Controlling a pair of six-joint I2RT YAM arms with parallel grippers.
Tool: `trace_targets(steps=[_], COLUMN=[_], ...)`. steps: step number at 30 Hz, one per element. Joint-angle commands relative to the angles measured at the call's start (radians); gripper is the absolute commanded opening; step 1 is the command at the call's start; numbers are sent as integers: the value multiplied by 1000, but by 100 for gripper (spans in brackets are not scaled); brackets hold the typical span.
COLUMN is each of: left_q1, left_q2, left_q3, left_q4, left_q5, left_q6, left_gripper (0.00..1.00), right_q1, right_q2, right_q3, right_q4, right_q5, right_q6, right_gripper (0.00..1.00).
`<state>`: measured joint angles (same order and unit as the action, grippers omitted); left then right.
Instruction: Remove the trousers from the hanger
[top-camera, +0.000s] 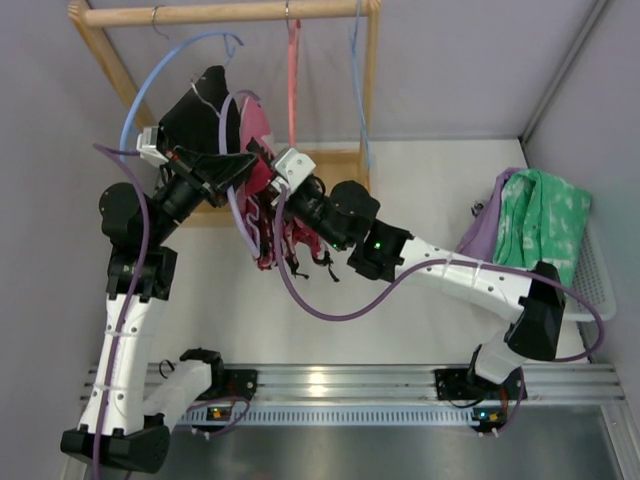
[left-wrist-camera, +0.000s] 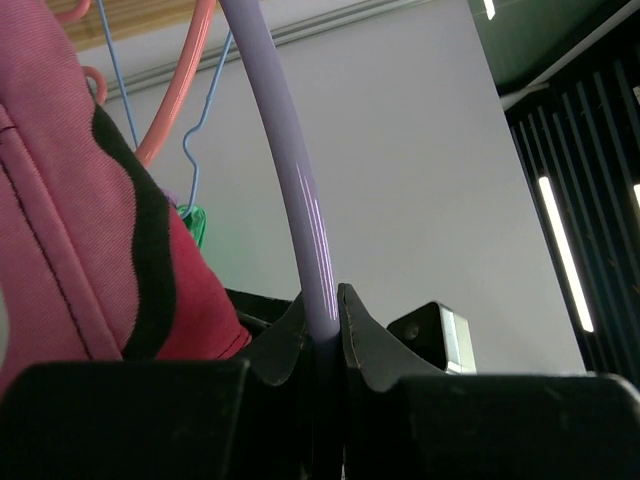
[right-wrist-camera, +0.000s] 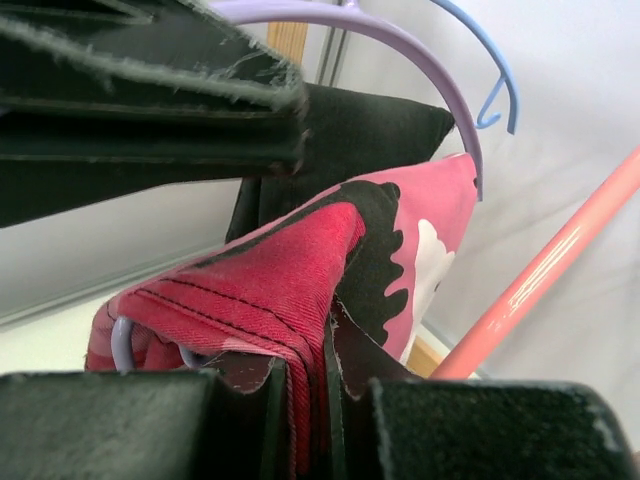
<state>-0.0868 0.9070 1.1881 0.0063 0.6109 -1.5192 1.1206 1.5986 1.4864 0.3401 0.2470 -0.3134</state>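
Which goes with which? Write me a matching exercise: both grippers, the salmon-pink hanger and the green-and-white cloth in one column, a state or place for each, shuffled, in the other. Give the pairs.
Column one:
1. left gripper
2. right gripper
3. salmon-pink hanger
4. green-and-white cloth

Column two:
A. lying in the white basket at the right
B. shut on the trousers
C. hanging from the wooden rail
D. shut on the lilac hanger

Pairs: 1-D, 2-B, 3-C, 4-A.
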Motion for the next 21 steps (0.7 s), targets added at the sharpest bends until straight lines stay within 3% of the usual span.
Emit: trace_targets(steps=[1,21], left_q1=[10,10], left_q2=[-48,-115], left_q3=[-30,-226], left_q4=[92,-29], left_q5=[-36,-39], left_q6=[109,244], left_gripper=[0,0], right_q1=[-19,-19], right_q2=[-137,-212], right_q3=[35,199], right_q4=[97,10], right_q5=[14,31], right_q6=[22,28], right_gripper=[0,0])
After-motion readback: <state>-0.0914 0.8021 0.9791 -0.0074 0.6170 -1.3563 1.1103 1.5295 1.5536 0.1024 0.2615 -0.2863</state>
